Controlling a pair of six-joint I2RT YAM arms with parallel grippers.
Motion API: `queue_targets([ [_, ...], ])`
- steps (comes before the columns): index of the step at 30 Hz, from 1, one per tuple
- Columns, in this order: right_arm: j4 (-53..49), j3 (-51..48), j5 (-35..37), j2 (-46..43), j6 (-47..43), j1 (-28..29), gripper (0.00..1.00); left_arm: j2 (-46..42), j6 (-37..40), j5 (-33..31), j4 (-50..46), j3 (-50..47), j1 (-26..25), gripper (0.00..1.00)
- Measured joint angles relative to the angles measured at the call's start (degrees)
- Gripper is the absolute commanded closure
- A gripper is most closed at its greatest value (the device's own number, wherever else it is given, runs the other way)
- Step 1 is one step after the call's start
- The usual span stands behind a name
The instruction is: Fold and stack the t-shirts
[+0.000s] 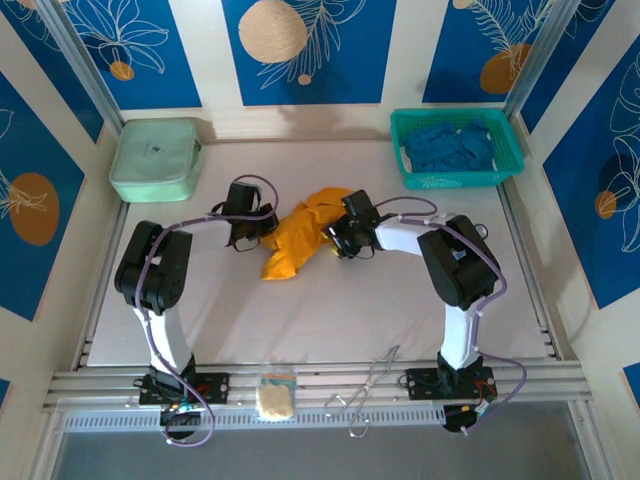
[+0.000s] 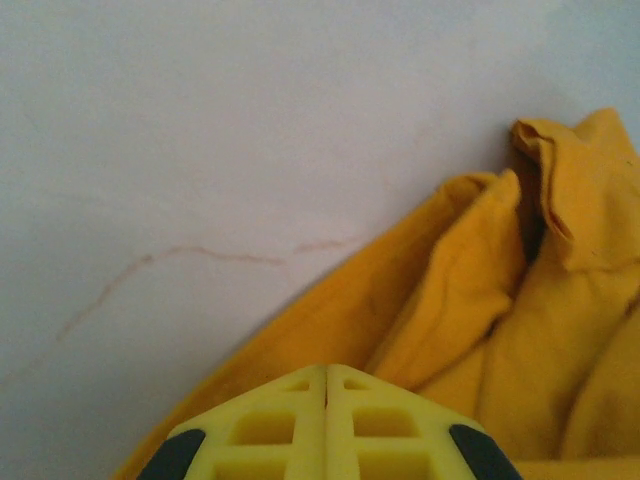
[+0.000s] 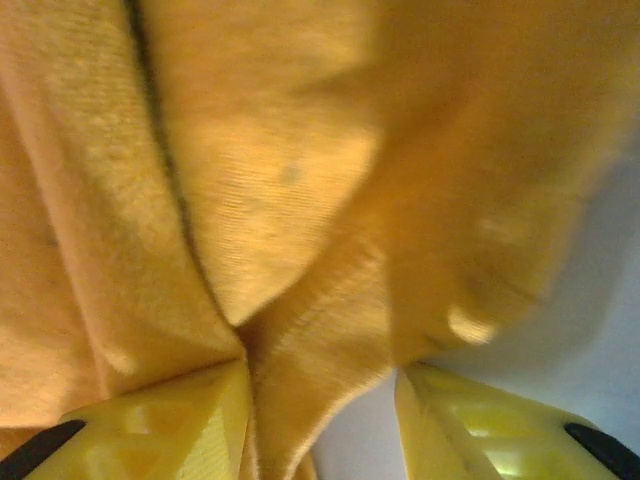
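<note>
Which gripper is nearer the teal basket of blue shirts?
Right. The right gripper sits on the orange t-shirt, below-left of the teal basket; the left gripper lies farther left.

I count one soft mustard-orange cloth t-shirt point(image 1: 300, 235) crumpled on my table. I see one teal plastic mesh basket point(image 1: 457, 180) with a heap of deep blue cloth t-shirts point(image 1: 447, 147) in it; I cannot tell how many. There is one pale mint-green rectangular lidded box. I have two arms with two grippers.
</note>
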Motion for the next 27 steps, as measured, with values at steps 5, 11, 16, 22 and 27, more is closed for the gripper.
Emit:
queue_targets([
  [5,2.4,0.4,0.2,1.2,0.0,0.8,0.64,-1.8,-0.1,1.4,0.1,-1.7,-2.0,1.00],
  [11,5.0,0.4,0.4,2.0,0.0,1.5,0.84,-1.9,0.1,1.4,-1.1,-2.5,-2.4,1.00],
  [16,5.6,-0.5,0.8,1.9,-1.2,1.7,1.00,-1.9,1.3,-0.3,-4.0,-1.6,-2.2,1.00],
  [22,-0.4,-0.8,3.8,-1.5,-6.3,0.2,1.00,-1.9,3.8,-1.4,-8.3,1.8,-0.7,1.00],
  [27,-9.9,-0.7,10.6,-8.9,-13.7,-0.9,1.00,-4.2,7.9,-4.3,-14.5,6.6,0.9,1.00],
])
